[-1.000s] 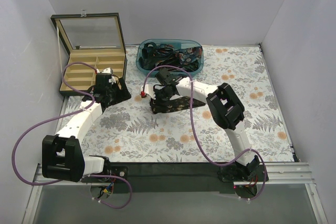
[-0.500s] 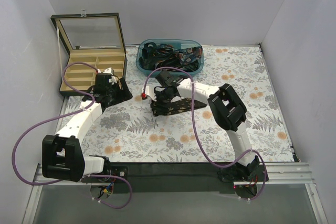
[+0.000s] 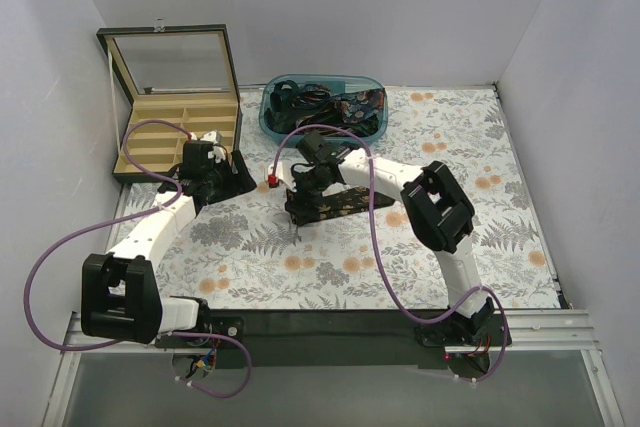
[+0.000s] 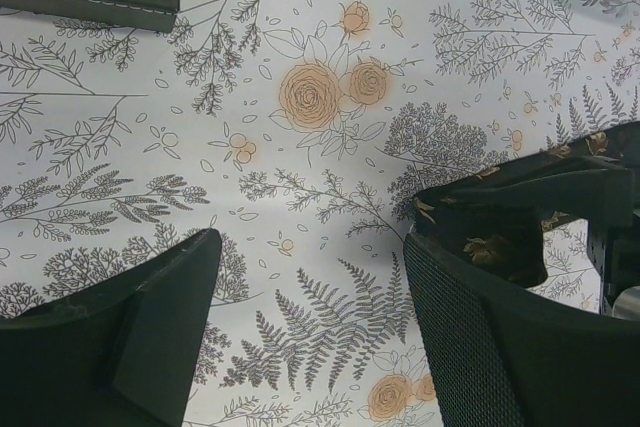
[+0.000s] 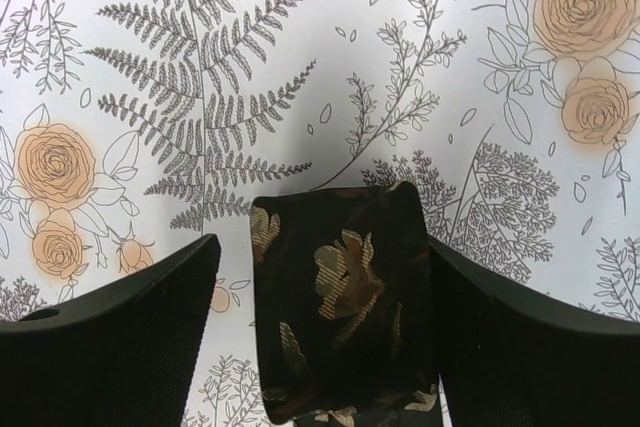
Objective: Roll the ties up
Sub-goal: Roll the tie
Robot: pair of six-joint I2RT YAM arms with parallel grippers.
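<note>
Okay, your right pincer point(image 5: 320, 347) is spread wide, pointing down at the table. The blunt folded end of the tie point(image 5: 345, 317) lies flat on the floral cloth point(image 5: 200, 67) in the gap. It sits closer to the right-hand finger point(image 5: 530, 357), about touching its inner edge. A strip of cloth shows between it and the left-hand finger point(image 5: 120, 337). Nothing is clamped.

From the top camera, that tie point(image 3: 352, 197) is a dark strip with gold flecks at mid-table, running left to right. The right pincer point(image 3: 303, 205) is over its left end.

Your left pincer point(image 4: 310, 337) is also wide apart and holds nothing, with only patterned cloth between the fingers point(image 4: 150, 327). In the left wrist view the tie point(image 4: 520, 207) shows beyond the right-hand finger, outside the gap; you cannot tell if they touch. From above, the left pincer point(image 3: 222, 175) sits left of the tie, just near the compartment box point(image 3: 150, 147), whose lid stands open at the far left.

The other ties point(image 3: 320, 105) are heaped in the teal bin point(image 3: 268, 122) at the far edge, beyond the right pincer. Purple cables point(image 3: 60, 247) loop off both arms.
</note>
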